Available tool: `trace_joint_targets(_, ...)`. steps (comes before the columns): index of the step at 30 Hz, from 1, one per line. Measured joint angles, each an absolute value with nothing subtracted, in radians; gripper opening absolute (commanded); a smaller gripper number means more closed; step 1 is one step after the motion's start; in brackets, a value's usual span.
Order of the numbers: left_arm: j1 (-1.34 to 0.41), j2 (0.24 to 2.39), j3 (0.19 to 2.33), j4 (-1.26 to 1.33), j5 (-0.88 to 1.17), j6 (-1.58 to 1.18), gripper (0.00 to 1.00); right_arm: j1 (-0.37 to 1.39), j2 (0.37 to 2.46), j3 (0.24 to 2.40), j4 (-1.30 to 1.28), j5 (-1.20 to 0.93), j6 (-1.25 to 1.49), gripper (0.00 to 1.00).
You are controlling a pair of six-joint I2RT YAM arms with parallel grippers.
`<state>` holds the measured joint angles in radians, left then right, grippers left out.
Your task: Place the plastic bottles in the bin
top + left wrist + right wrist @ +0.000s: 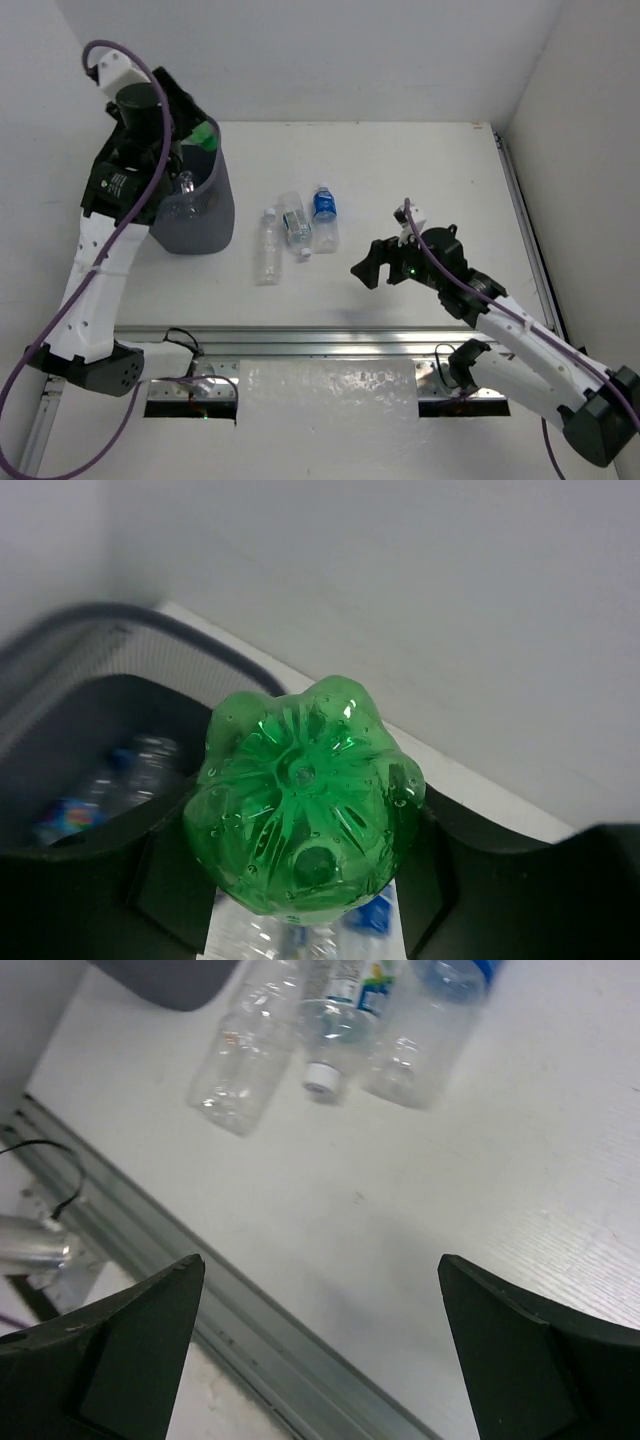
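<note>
Green bottle (pixel 303 800) btwn jaws, neck hidden, bin (pixel 120 640) contents blurred

1. A white, faintly wood-grained table top (pixel 420 180) was seen, edged along its near side by a silver metal rail (pixel 330 340).
2. A round dark grey wire-mesh bin (pixel 205 230) was stood upright on the table's left part.
3. Three small plastic bottles were laid on their sides near the middle, close together, just right of the bin.
4. A clear unlabelled plastic bottle (pixel 268 250) was placed leftmost.
5. A clear label-wrapped bottle with a white cap (pixel 296 225) was laid in the middle, its cap turned toward the near edge.
6. A clear blue-labelled bottle (pixel 324 215) was set rightmost.
</note>
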<state>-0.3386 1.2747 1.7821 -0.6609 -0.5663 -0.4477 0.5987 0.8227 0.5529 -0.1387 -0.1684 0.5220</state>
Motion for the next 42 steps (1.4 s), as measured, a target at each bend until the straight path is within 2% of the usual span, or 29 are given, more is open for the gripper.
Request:
trace_joint_targets(2,-0.260,1.283,1.800,-0.688,-0.640,-0.434,0.60,0.598,0.886,0.554,-0.121,-0.127,0.518,0.99)
trace_joint_targets(3,-0.230,1.287,1.800,-0.696,-0.664,-0.424,0.82,0.598,0.918,0.556,-0.110,-0.112,0.514,0.99)
trace_joint_targets(6,-0.119,1.315,1.768,-0.696,-0.671,-0.406,1.00,0.598,1.093,0.634,-0.112,-0.055,0.486,0.99)
trace_joint_targets(11,-0.010,1.396,1.739,-0.709,-0.656,-0.397,1.00,0.598,1.467,0.937,-0.113,0.026,0.448,0.99)
trace_joint_targets(16,-0.001,1.405,1.718,-0.723,-0.593,-0.390,1.00,0.598,1.793,1.236,-0.162,0.089,0.442,0.95)
trace_joint_targets(17,-0.001,1.392,1.705,-0.720,-0.564,-0.389,1.00,0.597,1.856,1.296,-0.195,0.098,0.442,0.92)
trace_joint_targets(18,-0.001,1.372,1.687,-0.720,-0.522,-0.389,1.00,0.597,1.919,1.355,-0.218,0.100,0.441,0.84)
trace_joint_targets(20,-0.001,1.317,1.644,-0.713,-0.435,-0.386,1.00,0.595,2.016,1.439,-0.267,0.106,0.442,0.74)
trace_joint_targets(23,-0.022,1.222,1.577,-0.701,-0.291,-0.382,1.00,0.590,2.070,1.442,-0.305,0.118,0.451,0.53)
trace_joint_targets(24,-0.040,1.194,1.556,-0.691,-0.250,-0.382,1.00,0.588,2.062,1.423,-0.292,0.117,0.459,0.36)
trace_joint_targets(26,-0.110,1.146,1.512,-0.661,-0.169,-0.384,1.00,0.583,2.019,1.367,-0.284,0.125,0.463,0.22)
trace_joint_targets(27,-0.163,1.128,1.489,-0.638,-0.124,-0.387,1.00,0.580,1.985,1.322,-0.274,0.131,0.465,0.20)
trace_joint_targets(30,-0.294,1.100,1.396,-0.542,0.039,-0.405,1.00,0.577,1.780,1.083,-0.199,0.136,0.462,0.18)
trace_joint_targets(35,-0.377,1.102,1.167,-0.341,0.337,-0.478,1.00,0.567,1.156,0.632,0.028,-0.029,0.430,0.13)
trace_joint_targets(38,-0.443,1.126,1.091,-0.256,0.450,-0.516,1.00,0.565,0.903,0.542,0.133,-0.179,0.417,0.14)
trace_joint_targets(42,-0.569,1.163,1.068,-0.090,0.583,-0.552,1.00,0.566,0.763,0.532,0.209,-0.374,0.440,0.15)
